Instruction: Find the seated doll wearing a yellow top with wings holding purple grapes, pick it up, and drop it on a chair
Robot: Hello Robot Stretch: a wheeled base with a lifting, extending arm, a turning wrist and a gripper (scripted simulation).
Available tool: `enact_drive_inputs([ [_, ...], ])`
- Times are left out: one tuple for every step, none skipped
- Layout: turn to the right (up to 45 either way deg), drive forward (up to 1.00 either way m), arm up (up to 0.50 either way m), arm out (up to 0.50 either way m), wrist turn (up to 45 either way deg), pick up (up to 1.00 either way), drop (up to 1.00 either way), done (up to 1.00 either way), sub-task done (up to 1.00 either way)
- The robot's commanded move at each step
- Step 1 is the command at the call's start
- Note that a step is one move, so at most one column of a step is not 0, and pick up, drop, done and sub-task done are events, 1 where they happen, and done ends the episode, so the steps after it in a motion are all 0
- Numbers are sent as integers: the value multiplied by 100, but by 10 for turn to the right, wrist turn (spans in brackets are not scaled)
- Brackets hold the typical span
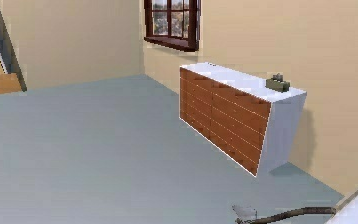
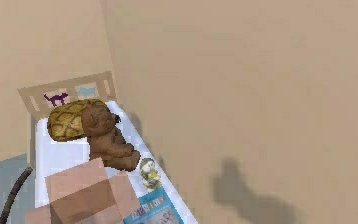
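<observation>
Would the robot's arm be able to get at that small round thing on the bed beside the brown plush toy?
Probably yes. The small round thing lies uncovered on the bed, on the arm's side, by the wall. The brown plush toy crowds it on one side.

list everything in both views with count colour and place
brown wooden-drawer dresser with white top: one, brown and white, by the wall at the forward view's right
small boxy object: one, dark grey-green, on the dresser's top
dark wood-framed window: one, dark brown, on the wall, forward view's top
white bed with pale wooden headboard: one, white and tan, against the wall, arm side view
purple cat figure: one, purple, on the headboard
round shell-patterned cushion: one, tan, on the bed by the headboard
brown plush toy: one, dark brown, on the bed beside the cushion
small round thing: one, yellowish, on the bed, too small to name
</observation>
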Motion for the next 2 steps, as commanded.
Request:
enact_drive_inputs([
  [0, 0, 50, 0, 0, 0, 0, 0, 0],
  [0, 0, 6, 0, 0, 0, 0, 0, 0],
])
